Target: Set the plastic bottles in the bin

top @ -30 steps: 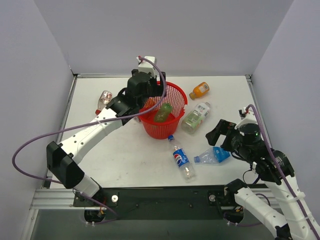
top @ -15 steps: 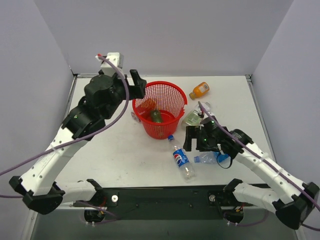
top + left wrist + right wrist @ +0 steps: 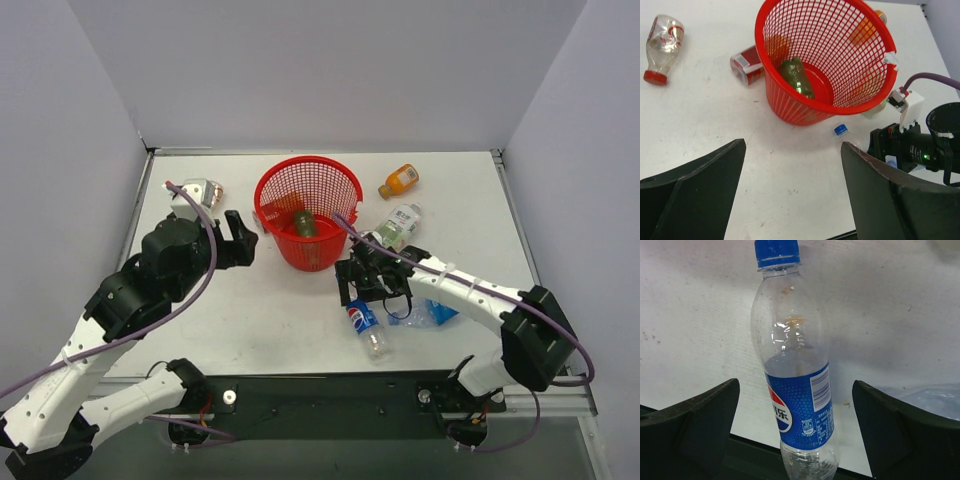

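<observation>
Red round mesh basket of plastic (image 3: pixel 335 185) stands on the white tabletop (image 3: pixel 250 310), toward the far middle. A dark green plastic bottle (image 3: pixel 304 222) lies inside it, on the bottom. The other six bottles lie on the tabletop outside. The small orange bottle (image 3: pixel 398 181) is to the right of the basket, near it but not touching. The pale green bottle with white label (image 3: pixel 398 224) lies closer to the front, just beside the right arm. The clear bottle with red cap (image 3: pixel 662 42) lies to the left of the basket, apart from it. The clear bottle with blue cap and blue Pepsi label (image 3: pixel 795 405) lies in front of the basket, its cap toward the basket. The crushed clear bottle with blue label (image 3: pixel 435 313) is just beside it on the right. The right pincer (image 3: pixel 372 297) hangs over the Pepsi bottle, released: its two dark fingers are spread wide on both sides of the bottle and do not touch it. The left pincer (image 3: pixel 793 145) is released too, holding nothing, above bare tabletop to the left of the basket.
</observation>
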Robot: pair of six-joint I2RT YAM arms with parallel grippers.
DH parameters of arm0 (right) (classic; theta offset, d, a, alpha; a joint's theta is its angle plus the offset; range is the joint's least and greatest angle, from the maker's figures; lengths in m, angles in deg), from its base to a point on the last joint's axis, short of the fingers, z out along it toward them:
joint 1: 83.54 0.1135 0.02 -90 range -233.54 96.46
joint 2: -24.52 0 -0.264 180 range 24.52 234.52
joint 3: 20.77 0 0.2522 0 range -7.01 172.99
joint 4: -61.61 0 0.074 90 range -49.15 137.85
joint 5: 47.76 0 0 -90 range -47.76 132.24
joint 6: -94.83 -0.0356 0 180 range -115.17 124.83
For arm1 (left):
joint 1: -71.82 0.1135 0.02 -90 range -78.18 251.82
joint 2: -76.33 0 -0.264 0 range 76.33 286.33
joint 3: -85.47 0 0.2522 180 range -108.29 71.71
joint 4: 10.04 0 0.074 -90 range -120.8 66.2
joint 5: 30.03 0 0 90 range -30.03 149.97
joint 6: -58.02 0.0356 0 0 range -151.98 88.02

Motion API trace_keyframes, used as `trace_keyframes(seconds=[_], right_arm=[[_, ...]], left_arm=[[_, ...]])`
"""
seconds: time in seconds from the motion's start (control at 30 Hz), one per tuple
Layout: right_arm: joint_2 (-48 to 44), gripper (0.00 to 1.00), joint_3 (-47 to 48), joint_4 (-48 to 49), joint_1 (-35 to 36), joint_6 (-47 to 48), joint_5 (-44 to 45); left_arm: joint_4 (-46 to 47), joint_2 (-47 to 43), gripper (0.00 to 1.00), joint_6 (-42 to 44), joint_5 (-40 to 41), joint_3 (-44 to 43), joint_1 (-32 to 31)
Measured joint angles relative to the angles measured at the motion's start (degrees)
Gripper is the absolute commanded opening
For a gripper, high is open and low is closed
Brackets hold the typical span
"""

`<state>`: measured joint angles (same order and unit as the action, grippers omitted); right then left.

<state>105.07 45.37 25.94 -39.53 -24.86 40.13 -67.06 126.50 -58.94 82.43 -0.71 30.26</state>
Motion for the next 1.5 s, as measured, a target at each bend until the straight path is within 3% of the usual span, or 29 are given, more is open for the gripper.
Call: trace_keyframes(seconds=[0.23, 0.4, 0.53, 0.57, 0.7, 0.87, 1.07, 1.2, 1.3, 1.5], right_arm=[[7.2, 0.8, -0.9, 4.1, 1.1, 0.0, -0.4], [7.9, 0.64, -3.6, 6.1, 1.8, -0.4, -0.7], [7.5, 0.37, -5.0, 6.2, 2.2, -0.7, -0.7], [7.0, 0.25, -5.3, 6.0, 2.2, -1.0, -0.5], [0.7, 0.09, -5.9, 2.9, 2.2, -1.6, 0.0], [-11.0, 0.06, -1.7, -4.9, 2.2, -1.7, 1.4], [-20.5, 0.07, 17.1, -12.1, 2.2, 0.0, 3.6], [-15.8, 0.08, 34.6, -11.9, 2.1, 3.7, 8.0], [-8.6, 0.09, 45.0, -6.1, 1.0, 7.0, 10.4], [8.6, 0.19, 52.1, 9.3, -2.4, 10.5, 11.0]], left_arm=[[-3.0, -5.3, 0.87, -2.9, 0.1, 5.8, 0.0], [-3.8, -6.5, 0.87, -3.9, 0.2, 6.9, 0.0], [-3.9, -6.6, 0.87, -4.2, 0.3, 7.1, 0.0], [-3.9, -6.6, 0.87, -4.2, 0.3, 7.2, 0.0], [-3.9, -6.5, 0.87, -4.3, 0.3, 7.4, 0.0], [-3.7, -6.2, 0.87, -4.4, 0.3, 7.5, 0.0], [-3.6, -5.3, 0.87, -4.4, 0.2, 7.5, 0.0], [-3.1, -4.7, 0.87, -4.6, -0.1, 7.6, 0.0], [-2.8, -4.2, 0.87, -5.2, -0.2, 7.6, 0.0], [-2.9, -3.5, 0.87, -6.5, -0.2, 7.6, 0.0]])
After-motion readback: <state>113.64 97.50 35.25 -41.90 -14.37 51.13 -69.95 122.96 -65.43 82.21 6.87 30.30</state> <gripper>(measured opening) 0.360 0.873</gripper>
